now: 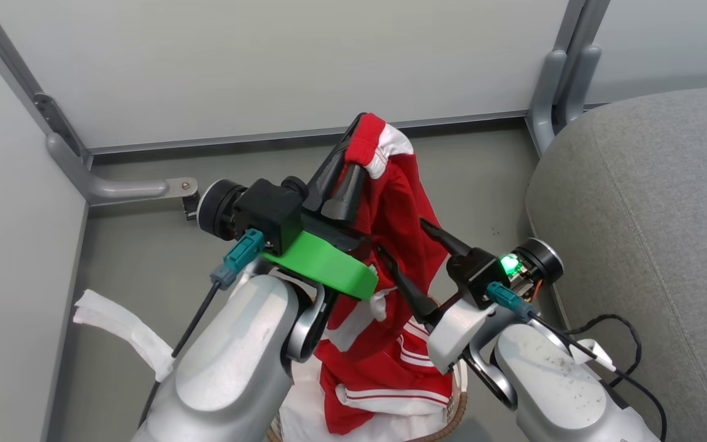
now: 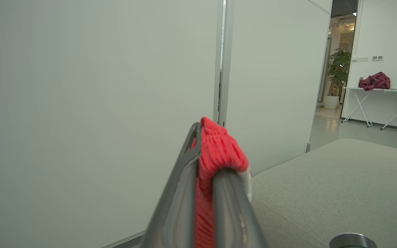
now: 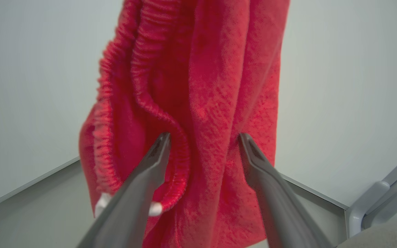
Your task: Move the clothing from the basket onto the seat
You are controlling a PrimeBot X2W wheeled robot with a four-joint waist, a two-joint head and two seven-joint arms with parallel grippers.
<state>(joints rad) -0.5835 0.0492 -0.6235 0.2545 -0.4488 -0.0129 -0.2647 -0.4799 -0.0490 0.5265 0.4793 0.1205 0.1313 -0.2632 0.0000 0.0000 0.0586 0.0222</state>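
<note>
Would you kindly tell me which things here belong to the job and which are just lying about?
Job: clothing, basket, seat, left tool shut on the clothing, right tool open.
Lying about: white cloth strip, dark-red bundle, potted plant.

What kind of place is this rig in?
Probably an office or lab test bay, not a home: plain white partition panels on grey metal posts, with a white folding table and a green potted plant in the room beyond.
</note>
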